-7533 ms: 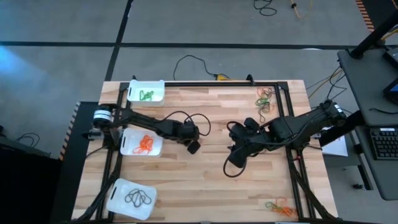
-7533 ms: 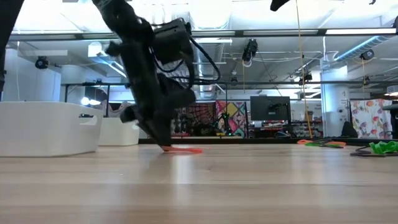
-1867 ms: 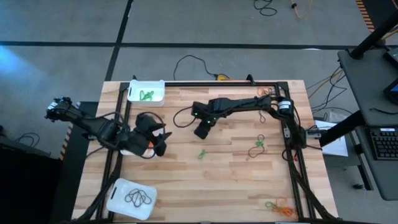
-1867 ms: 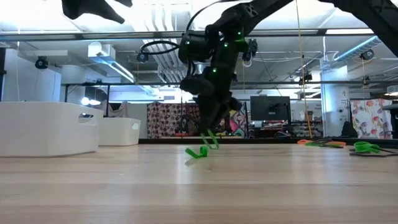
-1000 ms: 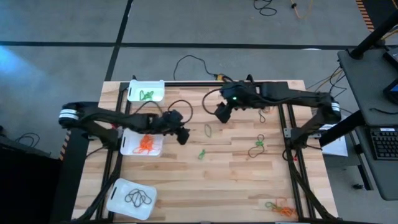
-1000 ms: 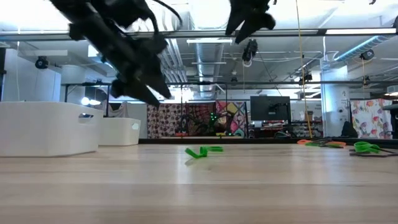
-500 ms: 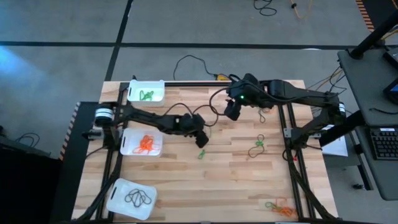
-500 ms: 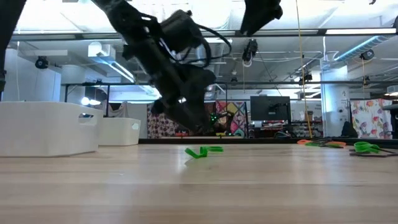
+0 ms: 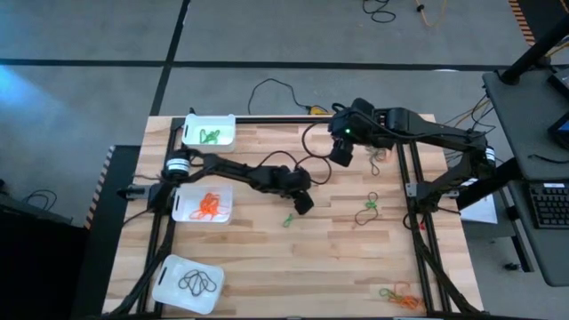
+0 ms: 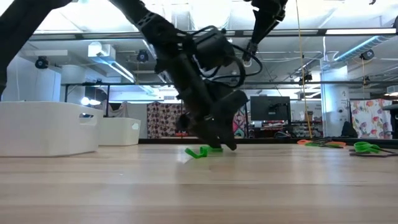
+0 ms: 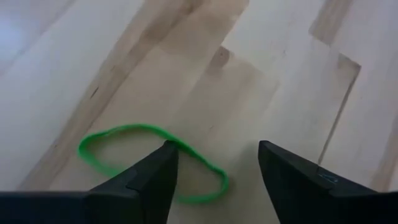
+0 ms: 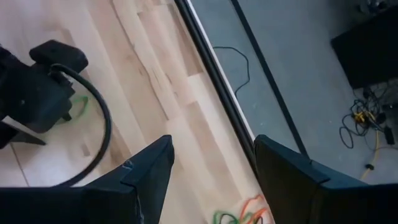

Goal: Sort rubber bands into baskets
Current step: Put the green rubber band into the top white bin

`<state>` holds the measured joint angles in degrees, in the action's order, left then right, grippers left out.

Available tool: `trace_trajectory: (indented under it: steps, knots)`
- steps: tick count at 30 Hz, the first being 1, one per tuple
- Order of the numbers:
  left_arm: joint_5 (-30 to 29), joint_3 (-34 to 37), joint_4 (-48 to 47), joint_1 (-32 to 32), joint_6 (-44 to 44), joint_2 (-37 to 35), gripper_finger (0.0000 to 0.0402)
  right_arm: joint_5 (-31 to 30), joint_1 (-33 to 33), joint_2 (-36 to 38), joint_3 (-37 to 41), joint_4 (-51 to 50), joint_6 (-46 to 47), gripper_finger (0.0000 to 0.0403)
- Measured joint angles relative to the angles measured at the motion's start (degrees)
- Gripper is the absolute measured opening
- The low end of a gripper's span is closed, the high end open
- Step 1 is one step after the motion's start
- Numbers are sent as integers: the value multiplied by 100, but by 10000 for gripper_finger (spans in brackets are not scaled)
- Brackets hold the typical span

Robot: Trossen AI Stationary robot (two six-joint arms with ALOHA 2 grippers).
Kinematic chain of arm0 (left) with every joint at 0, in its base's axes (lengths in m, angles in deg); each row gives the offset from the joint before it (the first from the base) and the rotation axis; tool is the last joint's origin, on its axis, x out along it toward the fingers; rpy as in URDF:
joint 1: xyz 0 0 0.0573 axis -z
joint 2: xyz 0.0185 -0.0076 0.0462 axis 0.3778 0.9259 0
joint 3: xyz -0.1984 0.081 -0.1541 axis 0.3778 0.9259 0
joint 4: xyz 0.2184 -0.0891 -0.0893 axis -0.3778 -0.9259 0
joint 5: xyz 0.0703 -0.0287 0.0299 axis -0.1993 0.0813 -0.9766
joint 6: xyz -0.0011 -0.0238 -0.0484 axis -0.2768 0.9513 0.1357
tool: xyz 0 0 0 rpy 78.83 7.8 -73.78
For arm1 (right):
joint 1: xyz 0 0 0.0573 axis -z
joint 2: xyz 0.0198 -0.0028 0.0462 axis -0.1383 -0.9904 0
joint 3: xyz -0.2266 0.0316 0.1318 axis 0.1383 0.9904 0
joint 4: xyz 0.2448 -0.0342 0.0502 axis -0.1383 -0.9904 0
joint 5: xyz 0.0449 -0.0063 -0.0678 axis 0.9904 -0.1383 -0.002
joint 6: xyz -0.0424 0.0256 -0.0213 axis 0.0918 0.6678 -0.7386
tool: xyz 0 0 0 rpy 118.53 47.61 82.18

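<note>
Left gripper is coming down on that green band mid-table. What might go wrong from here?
The left gripper is open over the green rubber band, but one finger sits on the loop's edge, so closing may pinch only a strand or flick it away. The band lies flat on the table, so the fingertips may scrape the wood. The right gripper hovers close by.

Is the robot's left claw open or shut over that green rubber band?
Open. The left gripper shows a gap between its two fingers, and the green rubber band lies flat on the table, not pinched.
</note>
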<state>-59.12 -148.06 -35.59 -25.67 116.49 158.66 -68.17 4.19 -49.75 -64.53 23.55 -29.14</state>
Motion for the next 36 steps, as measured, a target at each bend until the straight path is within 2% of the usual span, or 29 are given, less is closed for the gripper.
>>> trace_trajectory:
  steps: [4,7,15,20,24,29,36]
  knots:
    - [21,-586,-1023,76,-39,340,188,29,28,51,84,-21,-64,217]
    - [9,-919,-1686,84,8,472,155,35,28,130,199,-17,-67,217]
    - [158,-1003,-2312,-218,291,346,12,49,28,509,908,200,123,217]
    - [330,-972,-2396,-595,-151,91,5,50,28,796,1467,589,435,217]
    - [-83,-922,-2575,-1025,-720,-183,1,49,28,955,1785,814,784,217]
    - [-180,-959,-2528,-1560,-1272,-829,0,33,28,974,1803,820,1342,217]
    - [-347,-970,-2615,-2728,-1830,-1768,0,29,28,983,1708,853,1454,217]
